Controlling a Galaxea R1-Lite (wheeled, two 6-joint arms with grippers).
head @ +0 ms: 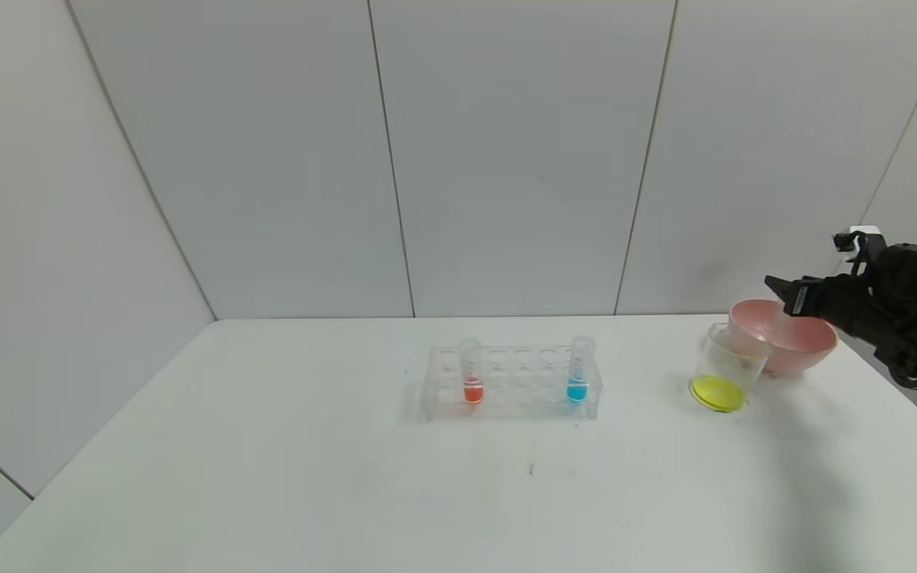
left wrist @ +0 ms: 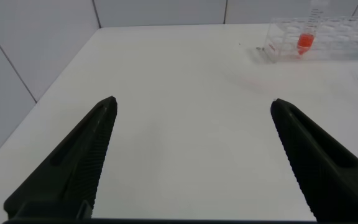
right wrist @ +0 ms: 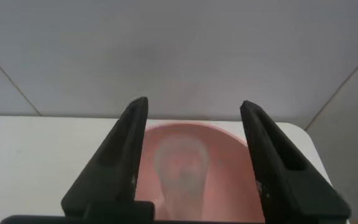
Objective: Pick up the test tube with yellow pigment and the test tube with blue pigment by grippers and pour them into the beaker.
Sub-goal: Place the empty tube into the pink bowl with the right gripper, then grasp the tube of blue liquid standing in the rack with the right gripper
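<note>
A white counter (head: 347, 477) runs back to a pale panelled wall (head: 506, 159), its near half bare. Low over its near left part, the left gripper (left wrist: 191, 155) hangs with its jaws spread wide and nothing between them; it shows only in its own wrist view.

Near the middle of the counter stands a clear tube rack (head: 513, 382). An orange-red tube (head: 471, 371) stands upright at its left end, and the test tube with blue pigment (head: 579, 369) stands upright at its right end, cyan liquid pooled at its foot.

To the right of the rack, well apart from it, sits the beaker (head: 725, 368), a clear cup with a layer of yellow liquid (head: 717, 392) at its bottom. Just behind it and touching it in the head view is a pink bowl (head: 789, 338).

Farther right, the right gripper (head: 781, 290) reaches in from the counter's far right edge and hovers above the bowl. Its jaws (right wrist: 191, 155) stand apart and grasp nothing. Beneath them, in the wrist view, a blurred clear tube (right wrist: 180, 168) lies in the bowl; whether it is the yellow one cannot be told.
</note>
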